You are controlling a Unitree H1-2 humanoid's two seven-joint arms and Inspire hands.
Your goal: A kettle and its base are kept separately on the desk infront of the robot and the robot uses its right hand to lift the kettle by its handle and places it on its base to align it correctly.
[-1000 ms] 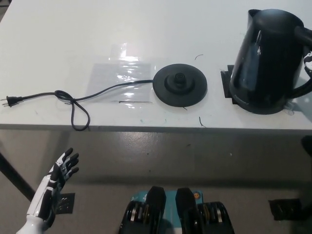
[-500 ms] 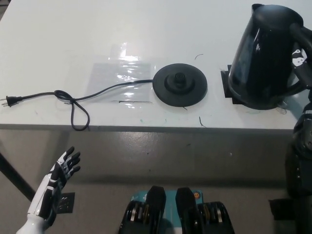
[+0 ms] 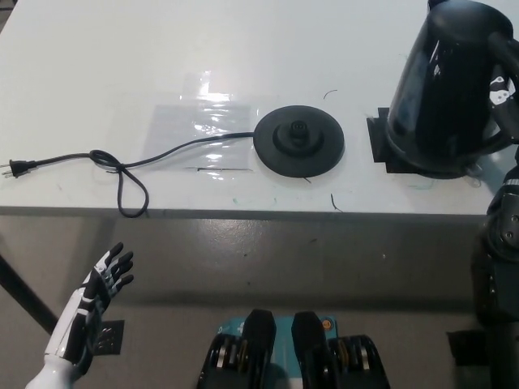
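Kettle: we see the black kettle at the far right of the desk, tilted slightly, its bottom over a black square mark; whether it touches the desk we cannot tell.
Base: the round black base lies near the desk's middle, well apart from the kettle and to its left.
Cord: the black cord runs left from the base, loops once, and ends in a plug at the left edge.
Right robot hand: the black right robot hand sits at the kettle's handle side, mostly cut off by the picture edge; we cannot tell its grip.
Left robot hand: the white left robot hand rests below the near desk edge at the lower left, fingers spread, holding nothing.
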